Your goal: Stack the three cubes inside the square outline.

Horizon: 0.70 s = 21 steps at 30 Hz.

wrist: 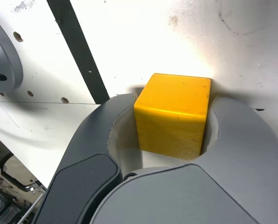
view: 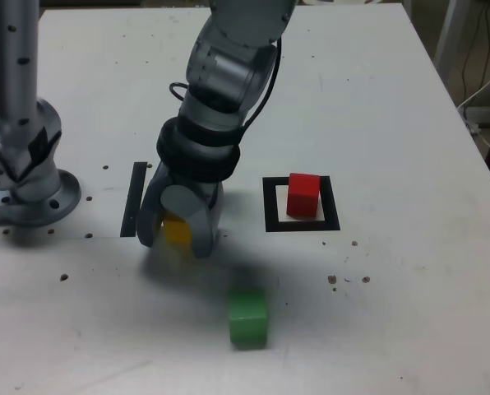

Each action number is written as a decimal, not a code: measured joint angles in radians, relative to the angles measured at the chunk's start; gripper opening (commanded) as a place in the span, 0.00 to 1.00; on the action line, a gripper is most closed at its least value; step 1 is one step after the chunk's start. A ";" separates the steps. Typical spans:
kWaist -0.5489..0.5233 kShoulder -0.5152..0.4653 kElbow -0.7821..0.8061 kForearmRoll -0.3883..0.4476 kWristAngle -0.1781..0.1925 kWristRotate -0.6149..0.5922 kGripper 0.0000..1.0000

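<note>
- Exterior view: a white table (view: 393,123) with small dark specks and screw holes carries everything; pale cables hang past its edge on the exterior view's right.
- The arm's grey base (view: 27,177) is bolted near the table's edge on the exterior view's left, and a thin black strip (view: 134,199) lies just beside the gripper.
- The arm reaches down from the table's far side, its gripper (view: 179,232) pointing at the tabletop, jaws closed around the yellow cube (view: 177,230).
- The red cube (view: 303,195) sits inside the square outline (view: 301,222), near the table's middle, well apart from the gripper.
- The green cube (view: 248,316) lies toward the near edge, between gripper and outline in sideways terms, touching neither.
- Wrist view: the yellow cube (wrist: 174,114) fills the gap of the gripper (wrist: 169,119), both grey jaws pressed against its opposite sides.
- The white table (wrist: 143,37) lies behind it, with the black strip (wrist: 78,51) running diagonally just beside the cube and the base's rim (wrist: 3,60) at the picture's edge.
</note>
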 measured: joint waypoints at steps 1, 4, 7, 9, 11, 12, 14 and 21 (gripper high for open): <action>0.000 0.001 -0.005 0.004 0.001 0.000 0.27; 0.000 0.002 -0.022 0.029 0.006 -0.001 0.27; 0.000 0.002 -0.048 0.054 0.013 -0.005 0.27; 0.000 0.002 -0.077 0.088 0.022 -0.012 0.27; 0.000 0.002 -0.132 0.126 0.033 -0.018 0.27; 0.000 0.002 -0.162 0.147 0.041 -0.021 0.27; 0.002 0.003 -0.223 0.205 0.058 -0.024 0.27; 0.037 0.058 -0.445 0.368 0.107 -0.015 0.27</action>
